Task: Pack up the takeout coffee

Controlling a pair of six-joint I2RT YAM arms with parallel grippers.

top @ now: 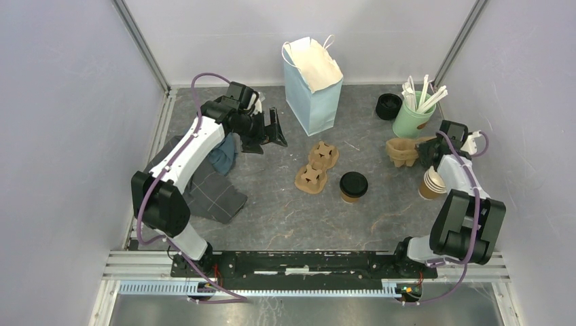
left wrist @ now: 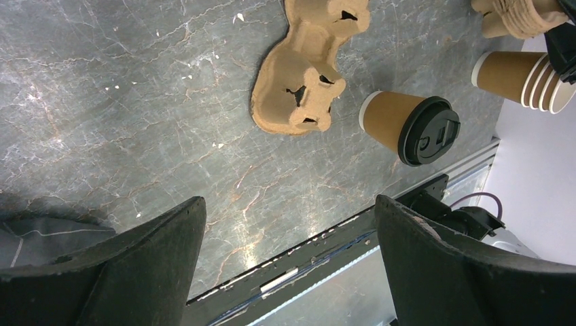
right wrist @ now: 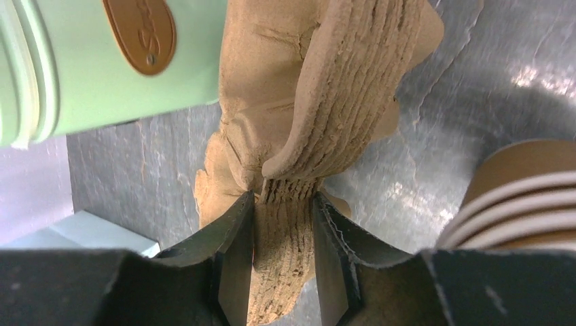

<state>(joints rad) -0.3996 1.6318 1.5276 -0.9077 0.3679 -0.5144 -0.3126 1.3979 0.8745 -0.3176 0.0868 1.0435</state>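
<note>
The takeout coffee (top: 353,185), a brown paper cup with a black lid (left wrist: 429,131), stands upright mid-table, untouched by either arm. A flat pulp cup carrier (top: 317,166) lies just left of it, and shows too in the left wrist view (left wrist: 306,75). My left gripper (top: 275,129) hovers open by the bag, far left of the cup, with nothing between its fingers (left wrist: 289,204). My right gripper (top: 429,151) is opening at the edge of a stack of pulp carriers (right wrist: 339,81) at the right side, and its jaws (right wrist: 284,200) are still around the ribbed layers.
A blue paper bag (top: 311,88) stands open at the back. A green holder with stirrers (top: 414,115), black lids (top: 388,106) and a stack of lidless cups (top: 433,183) crowd the right side. A grey cloth (top: 214,183) lies under the left arm.
</note>
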